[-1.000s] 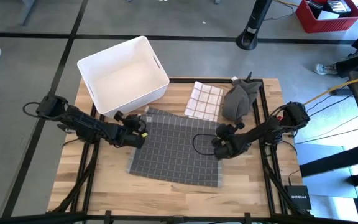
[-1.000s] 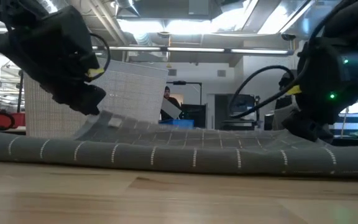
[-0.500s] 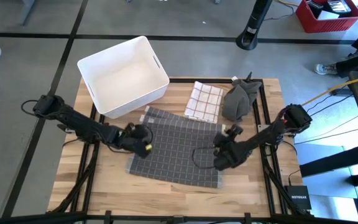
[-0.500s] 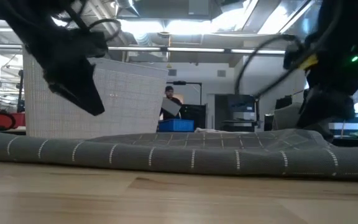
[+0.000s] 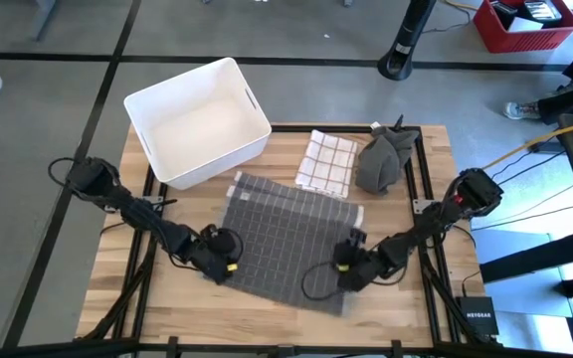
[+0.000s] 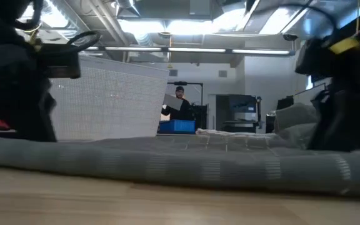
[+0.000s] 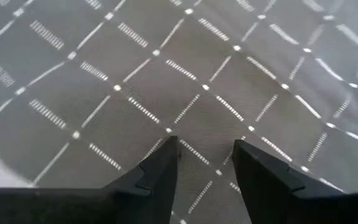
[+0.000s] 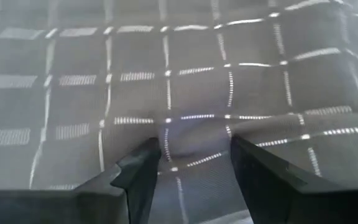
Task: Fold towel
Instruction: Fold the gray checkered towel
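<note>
The grey towel (image 5: 288,239) with thin white checks lies spread flat on the wooden table. My left gripper (image 5: 222,264) is low over its near-left corner, and my right gripper (image 5: 351,270) is low over its near-right corner. In the left wrist view my left gripper (image 7: 207,165) is open, with flat cloth showing between the fingers. In the right wrist view my right gripper (image 8: 194,165) is open too, over cloth that buckles slightly. In the low view the towel (image 6: 186,165) fills the foreground, with a dark gripper at each side. My left gripper comes slanting down from the table's left, and its fingertips (image 7: 163,158) are set on the towel near the near-left corner (image 7: 204,124). The cloth there lies flat on the table. My right gripper comes slanting down from the table's right, and its fingertips (image 8: 145,162) are set on the towel near the near-right corner (image 8: 191,121). A small ridge of cloth stands between the fingers.
A white bin (image 5: 197,119) stands at the table's far left. A folded white checked cloth (image 5: 326,161) and a dark grey cloth heap (image 5: 384,154) lie beyond the towel's far edge. Bare wood shows along the near edge (image 5: 167,313). A person (image 6: 180,106) stands far off in the room.
Both grippers have moved toward the table's near edge along the towel's sides and come down at its near corners. The raised bit of cloth by the left gripper has dropped flat. The towel's near edge has slid a little toward the near edge.
</note>
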